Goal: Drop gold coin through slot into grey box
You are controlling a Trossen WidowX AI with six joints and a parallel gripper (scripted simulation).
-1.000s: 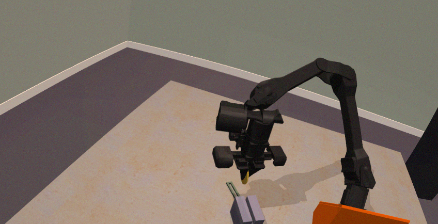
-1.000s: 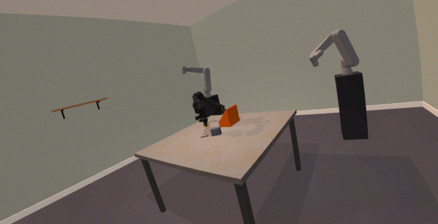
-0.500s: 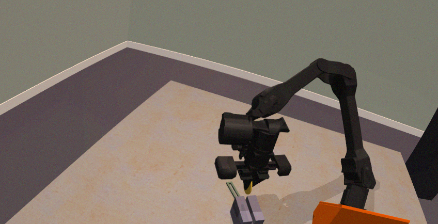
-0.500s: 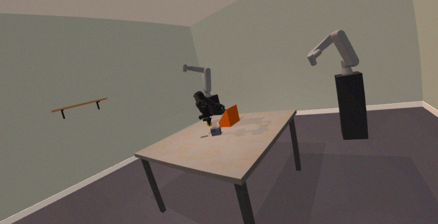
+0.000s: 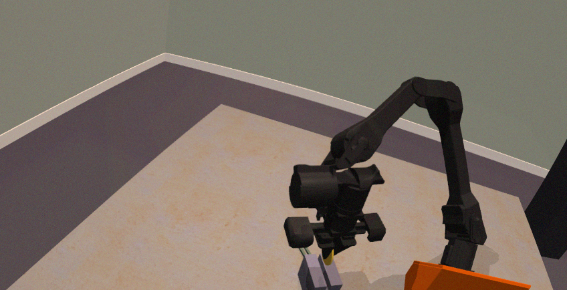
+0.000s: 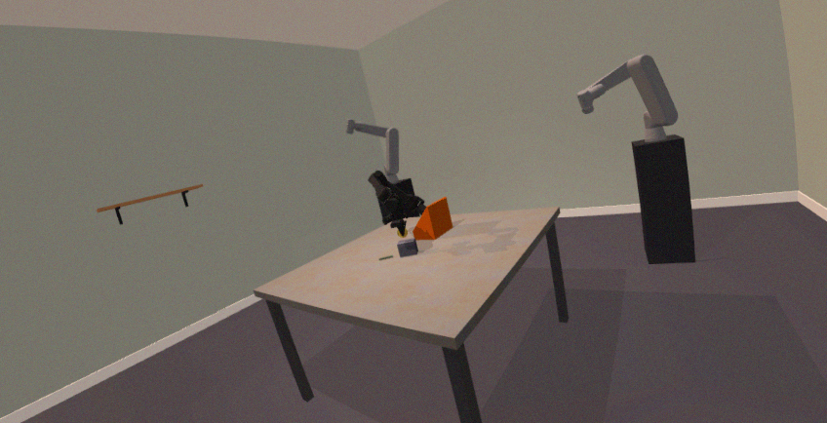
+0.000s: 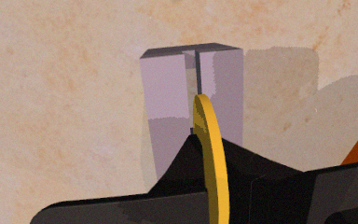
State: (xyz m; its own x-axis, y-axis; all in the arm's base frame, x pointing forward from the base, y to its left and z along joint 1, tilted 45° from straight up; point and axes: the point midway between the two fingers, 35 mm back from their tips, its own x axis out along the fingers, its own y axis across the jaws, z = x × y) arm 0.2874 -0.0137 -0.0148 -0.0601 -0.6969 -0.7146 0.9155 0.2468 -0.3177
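The gold coin (image 7: 210,154) is clamped edge-on in the nearly closed hand (image 5: 331,250), poised directly above the slot (image 7: 198,75) of the grey box (image 7: 167,89) on the counter (image 5: 166,207).

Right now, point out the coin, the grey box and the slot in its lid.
coin (image 7: 210,140): wrist view, on its gold rim, above the gripper.
grey box (image 7: 164,89): wrist view, on the lid's left half.
slot (image 7: 192,70): wrist view, on the narrow gap between the lid halves.
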